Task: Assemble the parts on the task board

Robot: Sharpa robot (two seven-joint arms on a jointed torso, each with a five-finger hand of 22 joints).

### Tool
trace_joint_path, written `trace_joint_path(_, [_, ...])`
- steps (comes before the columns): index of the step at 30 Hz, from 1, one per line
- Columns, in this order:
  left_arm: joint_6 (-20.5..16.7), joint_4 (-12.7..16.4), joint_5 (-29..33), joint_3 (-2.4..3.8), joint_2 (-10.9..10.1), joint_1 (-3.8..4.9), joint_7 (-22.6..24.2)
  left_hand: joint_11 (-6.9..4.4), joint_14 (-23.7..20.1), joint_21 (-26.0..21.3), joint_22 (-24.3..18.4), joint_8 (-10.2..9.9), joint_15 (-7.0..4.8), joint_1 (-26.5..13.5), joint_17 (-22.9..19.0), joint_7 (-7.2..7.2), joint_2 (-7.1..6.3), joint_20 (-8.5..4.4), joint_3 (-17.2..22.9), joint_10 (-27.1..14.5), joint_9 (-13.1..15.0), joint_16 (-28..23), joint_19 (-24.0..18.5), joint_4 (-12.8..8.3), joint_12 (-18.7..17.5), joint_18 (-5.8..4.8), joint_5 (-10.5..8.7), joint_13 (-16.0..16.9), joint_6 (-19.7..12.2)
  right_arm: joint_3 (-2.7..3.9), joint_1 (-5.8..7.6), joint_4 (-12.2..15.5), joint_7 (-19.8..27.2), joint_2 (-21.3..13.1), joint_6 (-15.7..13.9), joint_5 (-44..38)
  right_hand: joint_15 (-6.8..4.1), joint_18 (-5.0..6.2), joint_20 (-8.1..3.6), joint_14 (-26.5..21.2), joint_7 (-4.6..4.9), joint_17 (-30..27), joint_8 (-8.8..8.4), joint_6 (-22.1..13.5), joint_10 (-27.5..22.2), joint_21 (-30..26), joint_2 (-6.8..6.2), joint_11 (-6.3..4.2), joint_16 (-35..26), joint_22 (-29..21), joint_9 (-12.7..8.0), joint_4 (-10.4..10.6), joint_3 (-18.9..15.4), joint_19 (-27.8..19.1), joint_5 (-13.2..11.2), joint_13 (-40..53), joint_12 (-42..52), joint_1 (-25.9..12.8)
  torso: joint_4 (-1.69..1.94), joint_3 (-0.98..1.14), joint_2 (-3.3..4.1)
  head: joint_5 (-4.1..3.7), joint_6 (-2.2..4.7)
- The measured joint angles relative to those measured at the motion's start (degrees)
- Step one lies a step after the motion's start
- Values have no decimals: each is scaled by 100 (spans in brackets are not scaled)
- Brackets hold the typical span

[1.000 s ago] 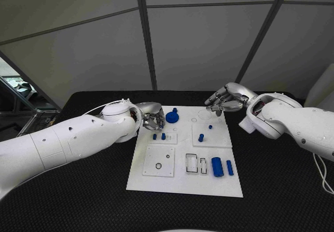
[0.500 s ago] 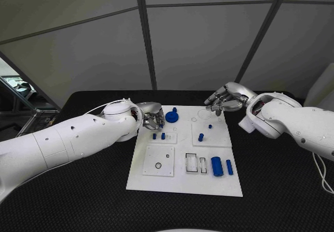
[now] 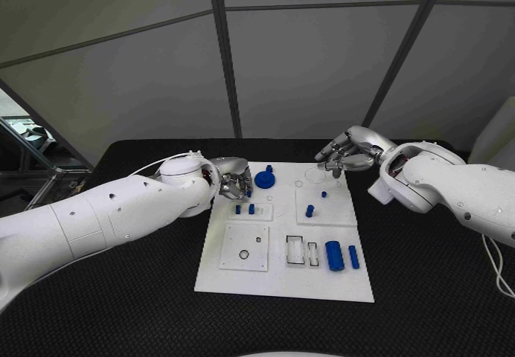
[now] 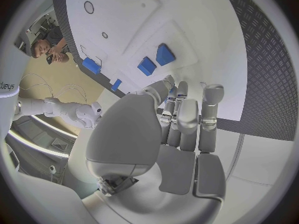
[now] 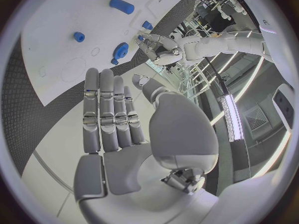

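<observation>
The white task board (image 3: 284, 279) lies in the middle of the black table. A blue gear (image 3: 264, 178) stands near its far left corner, also seen as the gear (image 5: 119, 51). Two short blue pegs (image 3: 245, 210) stand just nearer, and more blue pegs (image 3: 310, 211) sit at mid-board. A thick blue cylinder (image 3: 335, 256) and a slim one (image 3: 354, 257) lie at the near right. My left hand (image 3: 234, 186) hovers at the far left edge beside the gear, fingers curled (image 4: 187, 119), holding nothing. My right hand (image 3: 345, 158) hangs over the far right corner, fingers extended (image 5: 109, 109), empty.
The board carries raised white sub-plates with a ring hole (image 3: 245, 255) and narrow slots (image 3: 295, 251). Black table (image 3: 118, 297) surrounds the board on all sides. Grey wall panels stand behind the table's far edge.
</observation>
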Motion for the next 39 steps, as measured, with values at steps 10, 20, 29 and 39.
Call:
trace_joint_path(10, [31,-20,1,-9,-23,-8,-16,21,0,-22,0,-17,0,-91,-76,14,-154,0,47,21,-298,0,0,1,-64,0,0,-47,-634,0,0,-3,-23,-9,10,-16,0,0,21,0,0,-10,0,0,-31,-34,0,31,-86,-17,0,0,0,-21,0,-33,-58,0,3,0,-2,7,18])
trace_joint_path(20, [5,-27,2,-9,-148,-8,-50,44,0,-45,0,-17,0,-89,-122,24,-197,0,47,-3,-409,0,0,1,-100,0,0,-68,-827,0,0,-1,-158,-44,74,-256,-3,1,-7,442,48,133,0,48,-483,123,-6,110,18,93,1,-157,72,283,-46,-408,-524,143,4,0,-2,-2,27])
trace_joint_path(29, [-302,172,153,155,-417,-18,55,55,-227,-311,-142,164,20,-51,-615,25,-235,11,131,9,-376,-356,-136,-27,-127,204,1,-86,-448,0,-54,132,-409,-123,124,-1203,-104,-33,-182,721,-24,865,50,391,-203,1446,138,-14,997,1267,76,-337,175,929,-73,-818,-792,368,4,-3,-2,-42,57])
trace_joint_path(39, [-983,620,2200,251,-1136,-13,743,70,-1038,-1297,-770,284,3,-19,-2567,44,-189,-20,190,134,-258,-2086,-743,-80,-102,311,335,-63,15,-90,-177,493,-753,-202,176,-2893,-137,-404,-172,727,-72,2585,20,536,-111,3940,118,11,3456,3843,95,-421,195,1508,-421,-1253,-1057,389,5,1,2,-314,105])
